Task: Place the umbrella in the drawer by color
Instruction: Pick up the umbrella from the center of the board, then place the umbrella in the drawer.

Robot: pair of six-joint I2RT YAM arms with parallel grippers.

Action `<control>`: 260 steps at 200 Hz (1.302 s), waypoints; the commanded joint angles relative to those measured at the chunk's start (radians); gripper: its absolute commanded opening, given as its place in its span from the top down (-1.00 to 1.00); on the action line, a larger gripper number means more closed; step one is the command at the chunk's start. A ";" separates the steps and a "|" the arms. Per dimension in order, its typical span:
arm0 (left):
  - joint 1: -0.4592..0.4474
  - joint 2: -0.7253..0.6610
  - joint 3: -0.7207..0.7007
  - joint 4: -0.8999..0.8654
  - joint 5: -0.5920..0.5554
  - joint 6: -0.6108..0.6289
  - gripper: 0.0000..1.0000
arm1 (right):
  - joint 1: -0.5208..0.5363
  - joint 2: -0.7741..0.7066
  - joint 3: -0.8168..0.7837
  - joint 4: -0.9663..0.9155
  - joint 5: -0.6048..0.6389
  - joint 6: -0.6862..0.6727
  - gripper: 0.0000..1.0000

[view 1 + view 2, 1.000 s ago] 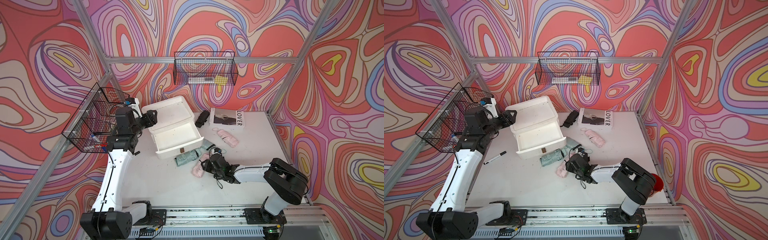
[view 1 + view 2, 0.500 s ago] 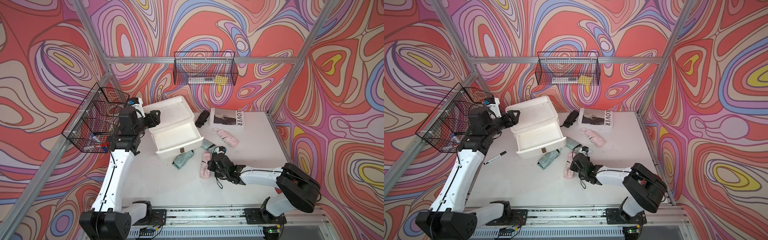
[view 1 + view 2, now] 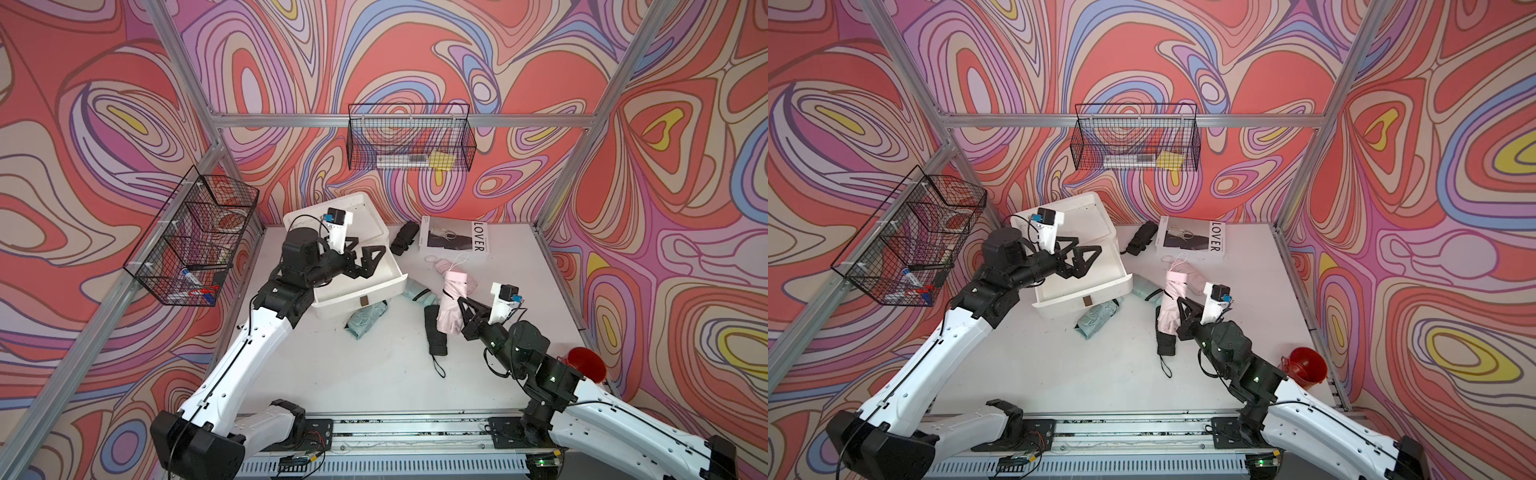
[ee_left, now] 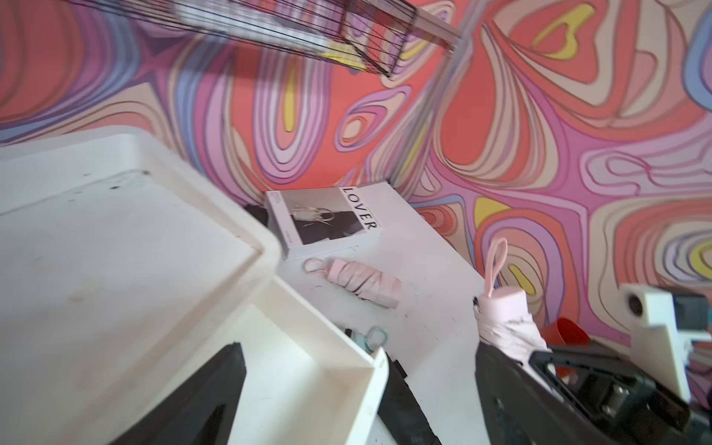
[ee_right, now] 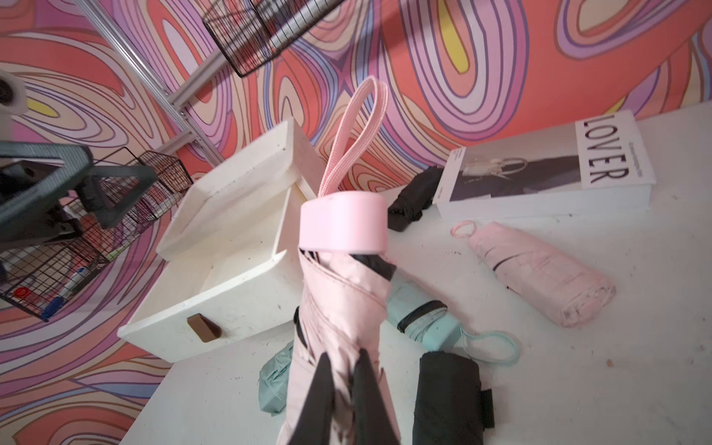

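Note:
My right gripper is shut on the lower folds of a pale pink folded umbrella. It holds the umbrella upright above the table, handle and wrist loop on top. The white drawer stands pulled open at the back left, and nothing shows inside it. My left gripper hangs open over the drawer with nothing between its fingers. A second pink umbrella lies on the table near the book.
Two mint umbrellas lie in front of the drawer. One black umbrella lies under the held one, another beside the book. A red cup stands at the right edge. Wire baskets hang on the walls.
My right gripper has shut on the pink umbrella and raised it off the table, moving right. My left gripper has opened wide and come forward over the drawer.

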 commanded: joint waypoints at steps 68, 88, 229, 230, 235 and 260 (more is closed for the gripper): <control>-0.325 0.079 -0.075 0.141 0.243 0.153 -0.68 | -0.003 0.076 0.008 0.545 -0.392 -0.099 1.00; -0.342 0.106 -0.052 0.086 0.214 0.178 -0.55 | -0.003 0.122 0.033 0.598 -0.419 -0.094 1.00; -0.361 0.010 0.069 -0.194 -0.432 0.601 1.00 | -0.002 -0.008 0.114 0.064 -0.169 -0.291 -0.24; -0.361 0.010 0.074 -0.199 -0.444 0.605 1.00 | -0.002 -0.010 0.115 0.060 -0.165 -0.293 -0.24; -0.361 0.009 0.095 -0.213 -0.503 0.643 1.00 | -0.002 -0.016 0.118 0.032 -0.147 -0.303 -0.25; -0.361 0.008 0.171 -0.248 -0.718 0.825 1.00 | -0.002 -0.024 0.100 0.004 -0.109 -0.332 -0.26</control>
